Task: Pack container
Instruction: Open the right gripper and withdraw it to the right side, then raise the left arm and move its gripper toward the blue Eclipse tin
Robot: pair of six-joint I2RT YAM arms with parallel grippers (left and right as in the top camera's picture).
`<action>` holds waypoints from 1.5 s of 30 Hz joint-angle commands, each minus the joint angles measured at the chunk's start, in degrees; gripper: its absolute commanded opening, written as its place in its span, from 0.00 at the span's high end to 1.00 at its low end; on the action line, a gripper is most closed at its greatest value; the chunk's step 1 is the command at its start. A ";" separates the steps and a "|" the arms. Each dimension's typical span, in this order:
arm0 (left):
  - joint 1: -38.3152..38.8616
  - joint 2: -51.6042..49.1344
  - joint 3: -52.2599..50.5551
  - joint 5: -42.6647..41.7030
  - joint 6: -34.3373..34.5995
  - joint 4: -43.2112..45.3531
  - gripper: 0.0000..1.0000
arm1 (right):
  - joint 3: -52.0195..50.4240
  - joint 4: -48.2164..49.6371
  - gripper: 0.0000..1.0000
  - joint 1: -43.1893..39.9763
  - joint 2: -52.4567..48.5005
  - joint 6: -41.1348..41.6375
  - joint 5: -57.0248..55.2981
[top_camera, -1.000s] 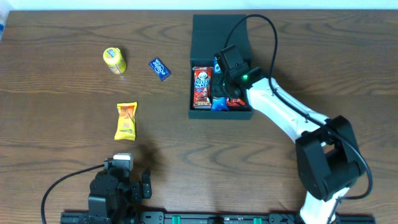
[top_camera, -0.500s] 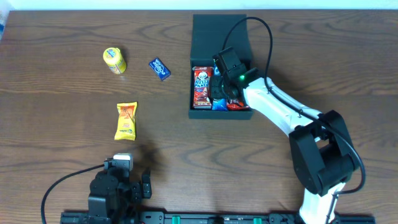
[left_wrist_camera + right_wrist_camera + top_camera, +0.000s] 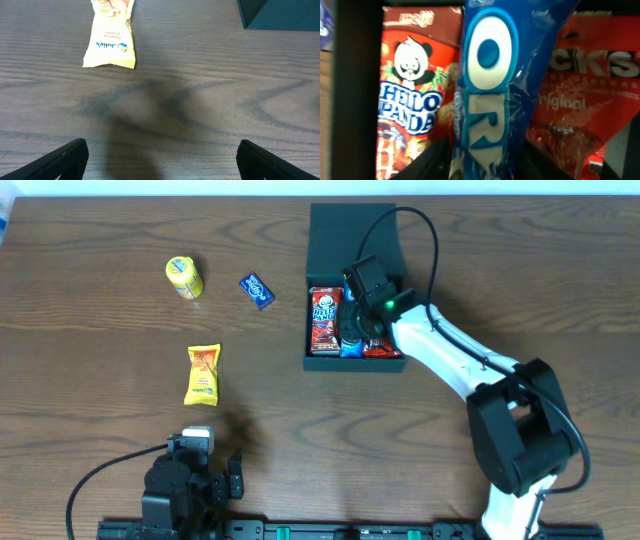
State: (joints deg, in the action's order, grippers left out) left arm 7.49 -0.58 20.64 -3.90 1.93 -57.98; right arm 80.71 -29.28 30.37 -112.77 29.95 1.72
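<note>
The dark teal container (image 3: pixel 350 225) stands at the back middle of the table with its flap lid open behind it. Inside lie a red Hello Panda packet (image 3: pixel 324 320) at the left and a red packet (image 3: pixel 384 348) at the right. My right gripper (image 3: pixel 358 315) is inside the box, shut on a blue Oreo packet (image 3: pixel 349 346) held between those two. The right wrist view shows the Oreo packet (image 3: pixel 490 75) between my fingers (image 3: pixel 520 160), with Hello Panda (image 3: pixel 415 90) and the red packet (image 3: pixel 580 90) on either side. My left gripper (image 3: pixel 160 160) is open and empty over bare table near the front edge.
On the left of the table lie a yellow peanut butter packet (image 3: pixel 202 374), also in the left wrist view (image 3: pixel 111 35), a small blue packet (image 3: pixel 257 290) and a yellow round snack (image 3: pixel 184 276). A container corner (image 3: pixel 280 15) shows in the left wrist view.
My right gripper has shifted a little to the left inside the container with the Oreo packet. The left arm has not moved.
</note>
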 commanded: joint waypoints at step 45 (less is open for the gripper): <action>-0.35 0.37 -1.73 0.50 0.63 -1.36 0.04 | -27.78 -23.23 0.01 -9.18 63.32 -16.70 -7.67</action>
State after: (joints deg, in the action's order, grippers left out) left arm 7.49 -0.58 20.62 -3.88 1.93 -57.98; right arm 53.34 -52.05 21.54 -49.71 12.60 -6.83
